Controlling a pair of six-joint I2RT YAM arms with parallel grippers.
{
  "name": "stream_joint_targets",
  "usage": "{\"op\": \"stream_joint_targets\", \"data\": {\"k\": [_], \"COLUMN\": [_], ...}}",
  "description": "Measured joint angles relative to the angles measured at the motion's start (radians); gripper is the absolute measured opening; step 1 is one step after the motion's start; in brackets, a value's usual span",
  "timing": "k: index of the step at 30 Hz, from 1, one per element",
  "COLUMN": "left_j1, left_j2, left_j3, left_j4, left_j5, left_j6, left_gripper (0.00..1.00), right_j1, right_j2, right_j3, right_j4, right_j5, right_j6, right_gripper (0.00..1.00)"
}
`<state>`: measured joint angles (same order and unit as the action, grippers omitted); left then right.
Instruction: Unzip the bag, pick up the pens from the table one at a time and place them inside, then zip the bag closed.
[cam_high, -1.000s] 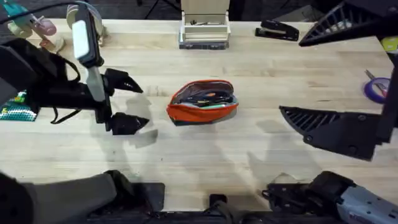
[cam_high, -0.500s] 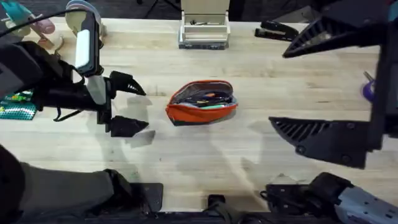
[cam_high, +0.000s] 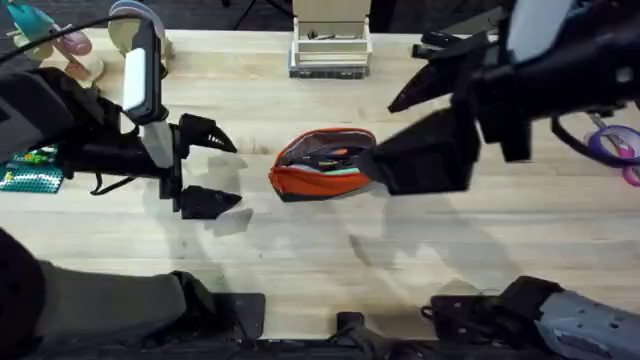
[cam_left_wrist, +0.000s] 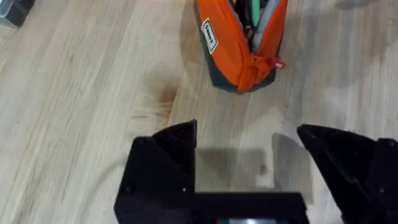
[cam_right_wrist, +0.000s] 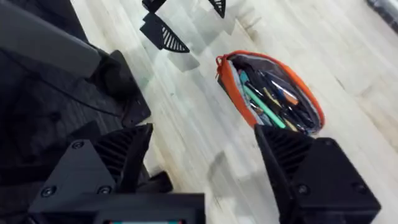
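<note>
The right end of the bag (cam_high: 322, 165) is hidden by the right gripper (cam_high: 425, 125), held spread and empty above it. The bag lies mid-table (cam_high: 300, 250), long axis running 9 to 3 o'clock, unzipped, pens (cam_right_wrist: 273, 102) seen inside. At 9 o'clock, the left gripper (cam_high: 213, 168) is spread, empty.

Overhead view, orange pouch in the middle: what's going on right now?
The orange fabric pencil pouch lies unzipped on the light wooden table, with the green pen and other pens inside. Nothing holds it. The left gripper hovers open beside one end, by the orange zipper pull; the right gripper is open above the other end. The pens look packed, so zipping shut seems to be what's left.
</note>
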<state>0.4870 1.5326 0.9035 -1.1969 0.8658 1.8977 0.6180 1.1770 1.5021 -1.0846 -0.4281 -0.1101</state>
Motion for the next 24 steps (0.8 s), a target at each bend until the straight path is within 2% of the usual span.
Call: {"op": "stream_joint_targets", "data": {"k": [8, 24], "left_j1": [0.000, 0.000], "left_j2": [0.000, 0.000], "left_j3": [0.000, 0.000], "left_j4": [0.000, 0.000], "left_j5": [0.002, 0.002], "left_j6": [0.000, 0.003], "left_gripper": [0.992, 0.993], "right_j1": [-0.006, -0.110], "right_j2": [0.010, 0.094], "right_j3": [0.000, 0.000], "right_j4": [0.056, 0.061], "right_j5": [-0.011, -0.051], "right_j6": [0.038, 0.062], "right_gripper": [0.998, 0.998]}}
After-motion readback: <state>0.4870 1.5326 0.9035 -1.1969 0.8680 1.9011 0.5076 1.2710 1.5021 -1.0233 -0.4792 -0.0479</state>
